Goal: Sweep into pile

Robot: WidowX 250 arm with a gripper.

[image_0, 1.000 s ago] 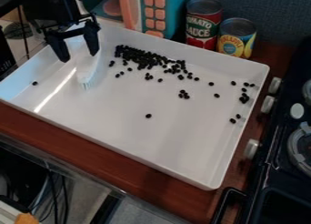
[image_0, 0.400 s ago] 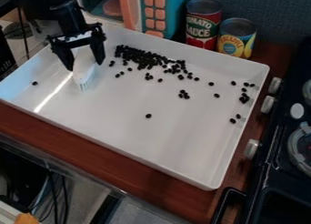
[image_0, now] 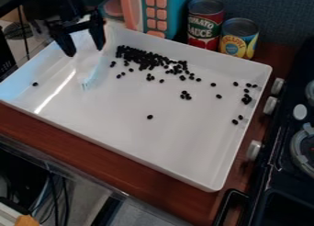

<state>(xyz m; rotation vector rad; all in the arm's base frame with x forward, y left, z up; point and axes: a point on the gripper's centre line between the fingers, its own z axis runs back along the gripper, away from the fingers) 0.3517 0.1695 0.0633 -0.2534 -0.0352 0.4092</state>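
Beans lie as they did a second ago, while the black claw has dipped and lifted back up. Just below the claw, the white brush has swung its bristles upright and then tilted again. Whether the claw grips the brush I cannot tell. So that dip gathers nothing, as I judge it. The dense pile sits to the claw's right in the white tray, with strays trailing farther right and one bean down to its left. Sweeping probably needs the bristles set beyond the strays, then drawn toward the pile; too hard a stroke could scatter them.
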